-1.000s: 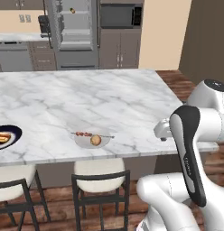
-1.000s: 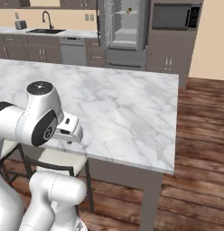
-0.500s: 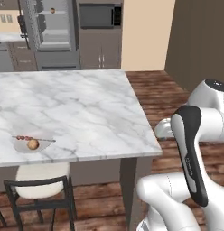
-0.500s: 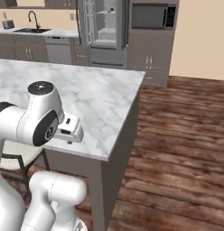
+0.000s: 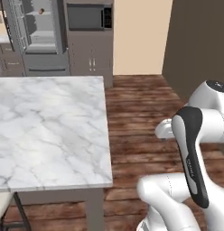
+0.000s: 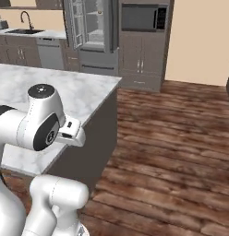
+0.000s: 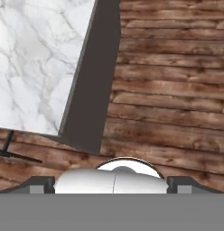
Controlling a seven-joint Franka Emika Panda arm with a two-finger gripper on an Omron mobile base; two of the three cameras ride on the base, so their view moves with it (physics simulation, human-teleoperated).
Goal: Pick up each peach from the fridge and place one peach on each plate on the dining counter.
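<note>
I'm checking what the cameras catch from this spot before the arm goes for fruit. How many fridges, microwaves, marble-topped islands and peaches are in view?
fridge: 1, door open
microwave: 1
dining counter: 1
peach: 1, a small orange spot on an upper fridge shelf, too small to be sure of
Total: 4

The fridge (image 5: 39, 38) stands tall and grey at the back of the kitchen, with its door open so the pale shelves inside show. A small round orange thing, likely a peach (image 5: 41, 11), sits high up on a top shelf. The dining counter (image 5: 50, 131) is a long island with a white worktop full of grey veins and dark grey sides, and its near corner sticks out over the brown wood floor.
</note>
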